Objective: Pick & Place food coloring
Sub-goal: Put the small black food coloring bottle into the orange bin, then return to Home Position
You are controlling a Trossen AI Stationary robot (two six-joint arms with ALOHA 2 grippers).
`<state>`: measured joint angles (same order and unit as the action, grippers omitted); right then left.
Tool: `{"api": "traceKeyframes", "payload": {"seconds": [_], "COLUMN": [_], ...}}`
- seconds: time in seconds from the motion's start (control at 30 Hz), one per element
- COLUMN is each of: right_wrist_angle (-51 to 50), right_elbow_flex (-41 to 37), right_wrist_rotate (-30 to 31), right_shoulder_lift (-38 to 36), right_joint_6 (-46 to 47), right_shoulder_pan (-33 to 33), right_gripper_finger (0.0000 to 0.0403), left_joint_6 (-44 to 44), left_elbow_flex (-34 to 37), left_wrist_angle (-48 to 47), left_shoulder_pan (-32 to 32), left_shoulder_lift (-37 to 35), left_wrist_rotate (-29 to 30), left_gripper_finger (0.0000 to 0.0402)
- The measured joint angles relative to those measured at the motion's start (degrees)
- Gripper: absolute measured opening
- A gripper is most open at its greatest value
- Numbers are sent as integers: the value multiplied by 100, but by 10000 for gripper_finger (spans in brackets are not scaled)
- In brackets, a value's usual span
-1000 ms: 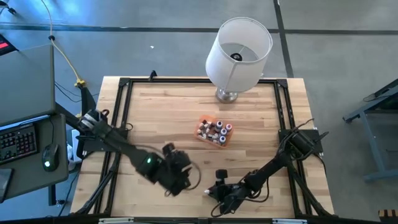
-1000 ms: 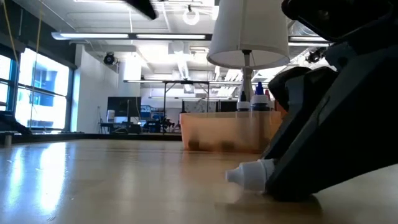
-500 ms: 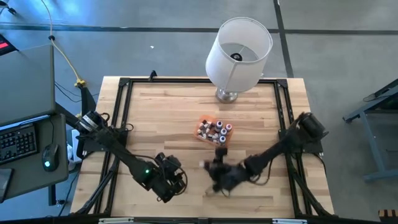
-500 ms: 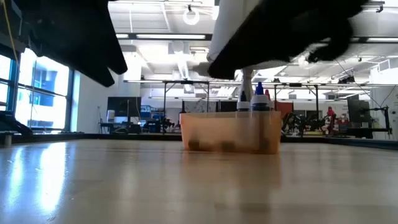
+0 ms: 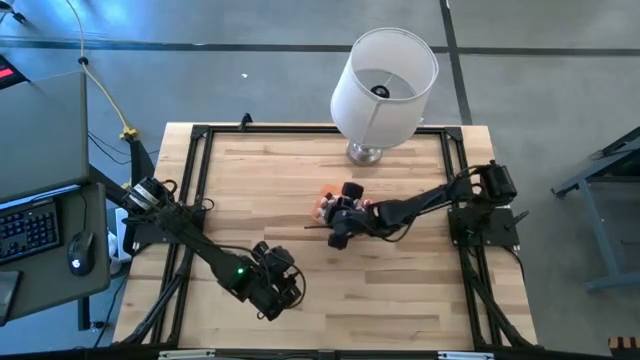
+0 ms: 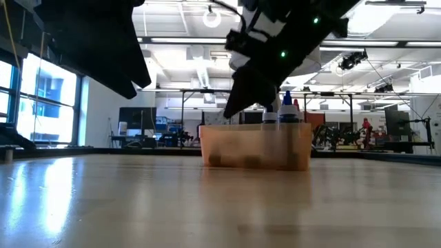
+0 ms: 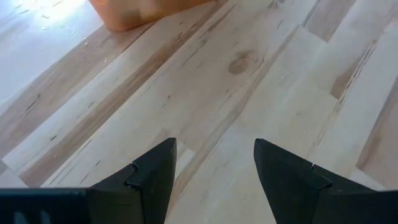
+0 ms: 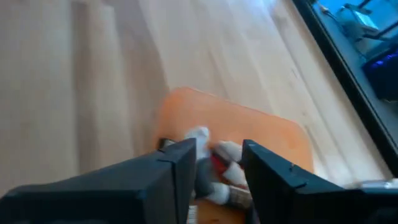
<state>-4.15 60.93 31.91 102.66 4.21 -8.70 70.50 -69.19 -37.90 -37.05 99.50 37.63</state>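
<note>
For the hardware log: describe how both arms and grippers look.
Both arms are dark and jointed, with black cables along them. The left arm shows a green light near its wrist. The left gripper has two dark, wedge-shaped fingers with notched inner edges; the right gripper has two dark, blocky fingers.

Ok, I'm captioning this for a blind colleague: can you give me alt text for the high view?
Seen from above, the right gripper reaches across a wooden table to a small orange box holding food coloring bottles. The left gripper waits near the table's front edge, and a white lamp stands at the back.
</note>
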Motion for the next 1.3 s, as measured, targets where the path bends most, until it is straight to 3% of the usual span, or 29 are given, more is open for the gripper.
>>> {"api": "traceKeyframes", "payload": {"seconds": [0.23, 0.33, 0.53, 0.63, 0.7, 0.87, 1.03, 1.17, 1.3], "right_wrist_angle": [21, -232, -1616, -2763, -3125, -2912, -2203, -1773, -1720], "right_elbow_flex": [-2, -2, 3, -2, -286, -1700, -3000, -3753, -4158], "right_wrist_rotate": [358, 82, 256, 265, 239, 563, 661, 620, 72], "right_shoulder_lift": [-123, -560, -2258, -3223, -3830, -5361, -6830, -7865, -8722], "right_joint_6": [-514, -888, -904, -324, 129, 295, 430, 134, 49], "right_shoulder_pan": [27, -165, -746, -1054, -1240, -1608, -1828, -1885, -1885], "right_gripper_finger": [158, 162, 153, 144, 138, 127, 124, 124, 124], "left_joint_6": [100, 311, 833, 716, 595, 476, 91, -1394, -3125], "left_elbow_flex": [-4, -22, -32, -24, 44, 671, 2055, 3692, 5138], "left_wrist_angle": [-107, -895, -2773, -3482, -3684, -3732, -2469, 245, 3178], "left_shoulder_pan": [3, -10, -8, -86, -221, -513, -495, -489, -161], "left_shoulder_lift": [-2, -265, -1192, -1595, -1841, -2909, -4377, -5671, -6676], "left_wrist_rotate": [67, 44, 194, 210, 503, 1039, 1199, 1305, 756], "left_gripper_finger": [214, 214, 214, 214, 214, 214, 214, 214, 214]}}
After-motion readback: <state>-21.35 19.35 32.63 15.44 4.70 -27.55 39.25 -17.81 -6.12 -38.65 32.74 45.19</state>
